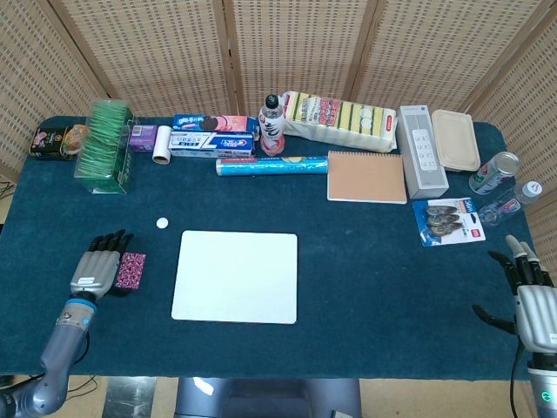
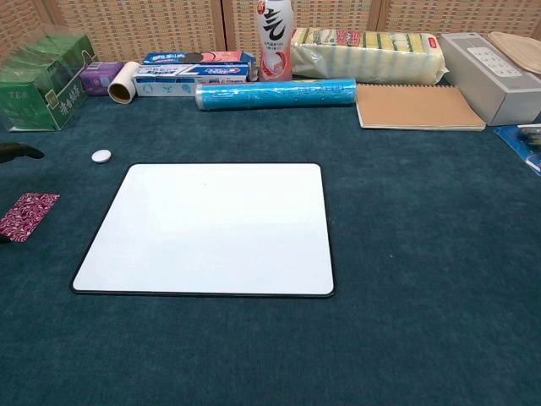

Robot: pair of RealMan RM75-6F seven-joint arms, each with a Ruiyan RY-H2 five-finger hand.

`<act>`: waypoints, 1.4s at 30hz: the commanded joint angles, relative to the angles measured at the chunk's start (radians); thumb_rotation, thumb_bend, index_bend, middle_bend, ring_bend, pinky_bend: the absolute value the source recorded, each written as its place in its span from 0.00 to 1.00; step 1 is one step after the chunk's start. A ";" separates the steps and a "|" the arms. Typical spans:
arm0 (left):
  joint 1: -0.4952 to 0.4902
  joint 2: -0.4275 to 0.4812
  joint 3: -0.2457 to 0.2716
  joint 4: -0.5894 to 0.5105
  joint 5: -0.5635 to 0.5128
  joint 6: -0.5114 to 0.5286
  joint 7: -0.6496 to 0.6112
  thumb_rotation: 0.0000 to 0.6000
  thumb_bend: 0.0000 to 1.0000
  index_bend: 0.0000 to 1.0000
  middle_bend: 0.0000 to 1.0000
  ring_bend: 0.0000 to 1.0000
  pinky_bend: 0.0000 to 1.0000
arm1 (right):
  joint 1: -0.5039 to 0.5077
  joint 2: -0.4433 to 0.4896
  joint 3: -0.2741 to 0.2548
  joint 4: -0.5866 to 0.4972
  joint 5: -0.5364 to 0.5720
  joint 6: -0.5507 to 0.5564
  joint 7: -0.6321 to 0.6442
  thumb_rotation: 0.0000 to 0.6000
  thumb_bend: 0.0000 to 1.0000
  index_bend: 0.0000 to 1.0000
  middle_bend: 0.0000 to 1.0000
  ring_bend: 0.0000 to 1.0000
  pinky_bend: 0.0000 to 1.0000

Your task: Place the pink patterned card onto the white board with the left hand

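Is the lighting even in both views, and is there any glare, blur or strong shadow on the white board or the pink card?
Head view: even light, white board matte without glare, pink card sharp beside the left hand, only soft shadows. Chest view: board uniformly bright, card clear at the frame edge, no blur.
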 commanded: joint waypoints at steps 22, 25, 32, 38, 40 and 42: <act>-0.063 -0.001 0.027 0.006 -0.100 -0.030 -0.007 1.00 0.18 0.26 0.00 0.00 0.03 | -0.007 0.005 -0.001 -0.002 0.003 0.004 0.006 1.00 0.03 0.17 0.03 0.04 0.16; -0.063 0.020 0.024 -0.019 -0.092 -0.026 -0.025 1.00 0.18 0.26 0.00 0.00 0.03 | -0.008 0.006 -0.001 -0.002 0.003 0.004 0.009 1.00 0.03 0.17 0.02 0.04 0.17; -0.070 0.085 0.011 -0.104 -0.086 -0.010 -0.043 1.00 0.18 0.26 0.00 0.00 0.03 | -0.005 0.004 -0.003 0.000 0.001 -0.004 0.008 1.00 0.03 0.17 0.03 0.04 0.16; -0.111 0.115 -0.006 -0.201 -0.122 -0.001 0.001 1.00 0.18 0.26 0.00 0.00 0.03 | -0.004 0.003 -0.008 -0.002 -0.004 -0.008 0.002 1.00 0.03 0.17 0.03 0.04 0.16; -0.135 0.113 -0.016 -0.231 -0.154 0.004 0.030 1.00 0.18 0.26 0.00 0.00 0.03 | -0.004 0.002 -0.010 -0.001 -0.007 -0.009 -0.001 1.00 0.03 0.17 0.03 0.04 0.17; -0.162 0.107 -0.027 -0.259 -0.191 0.009 0.061 1.00 0.18 0.26 0.00 0.00 0.03 | -0.004 0.002 -0.011 -0.001 -0.008 -0.010 -0.001 1.00 0.03 0.17 0.02 0.04 0.17</act>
